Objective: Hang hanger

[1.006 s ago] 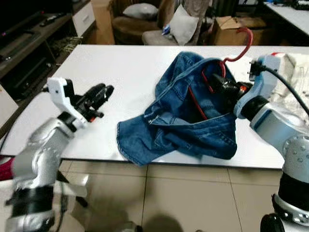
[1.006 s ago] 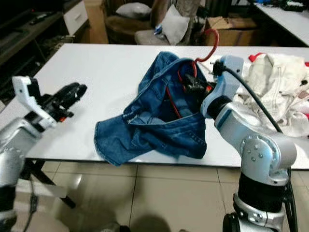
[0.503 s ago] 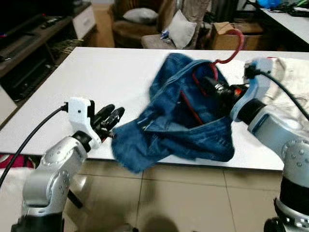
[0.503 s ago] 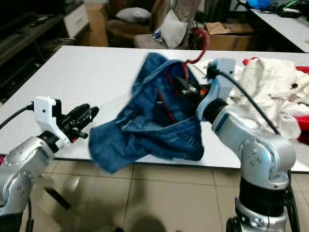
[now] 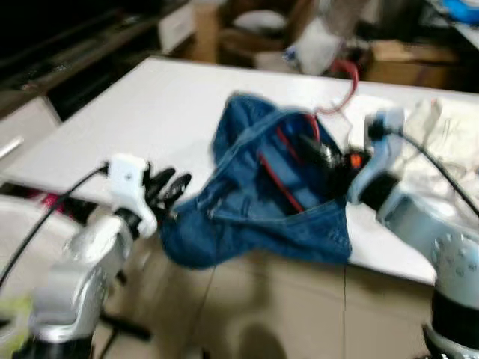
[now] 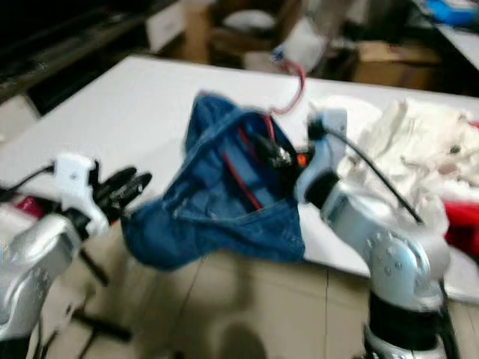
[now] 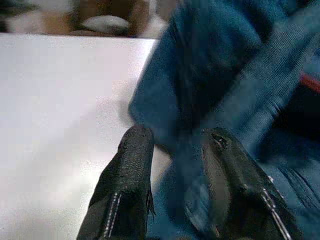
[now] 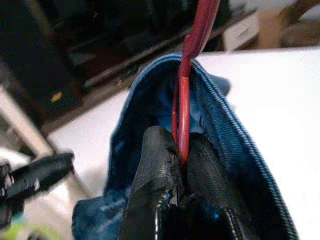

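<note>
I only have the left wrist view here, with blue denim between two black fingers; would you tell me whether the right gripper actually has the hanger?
Observer: Yes. The right gripper is shut on the red hanger, pinching its wire inside the denim garment.
Operator: Thank you. Is the garment lying on the table?
Observer: Partly; its lower part hangs off the white table edge, over the tiled floor.
Operator: And where is my left gripper?
Observer: The left gripper is open, beside the garment's hanging left edge.
</note>
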